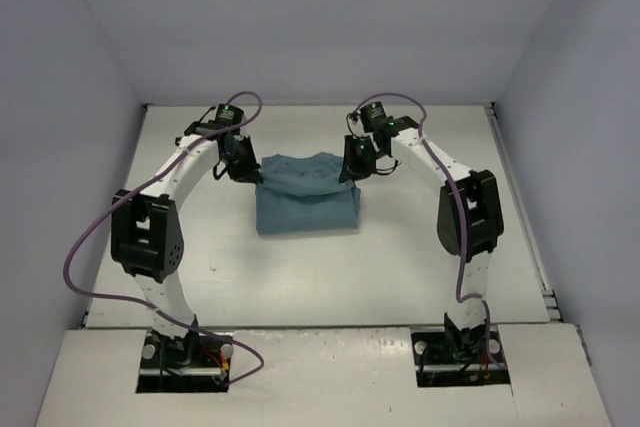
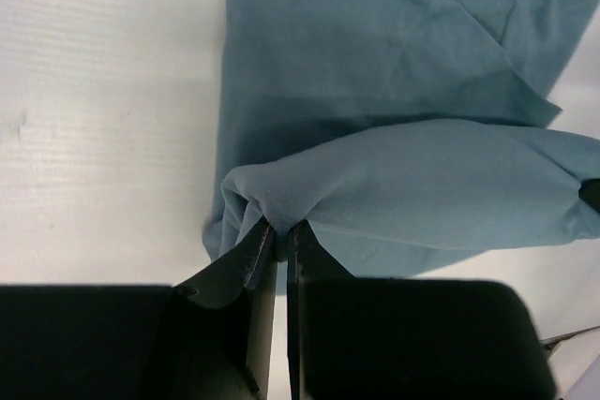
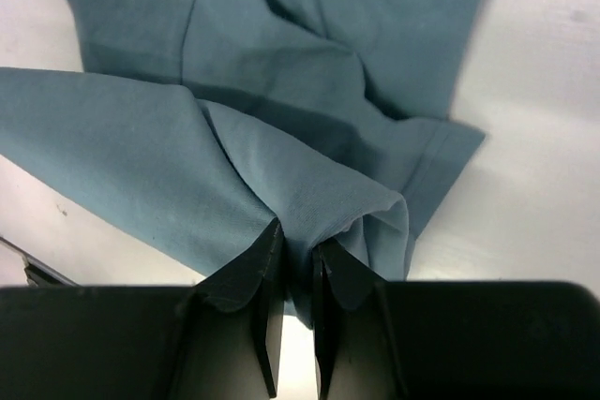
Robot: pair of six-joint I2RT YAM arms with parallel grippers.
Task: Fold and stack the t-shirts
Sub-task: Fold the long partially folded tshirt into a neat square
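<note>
The teal t-shirt (image 1: 306,205) lies as a rough rectangle in the middle of the white table (image 1: 420,267), with its near edge lifted and folded toward the far edge. My left gripper (image 1: 254,176) is at the shirt's far left corner. In the left wrist view this gripper (image 2: 281,229) is shut on a bunched fold of the t-shirt (image 2: 375,72). My right gripper (image 1: 348,177) is at the far right corner. In the right wrist view its jaws (image 3: 298,248) stand a little apart, with a fold of the t-shirt (image 3: 281,63) still pinched between them.
Pale walls close in the table on the left, back and right. Both arm bases (image 1: 185,352) (image 1: 460,347) are bolted at the near edge, with purple cables (image 1: 90,237) looping along the arms. Bare tabletop surrounds the shirt.
</note>
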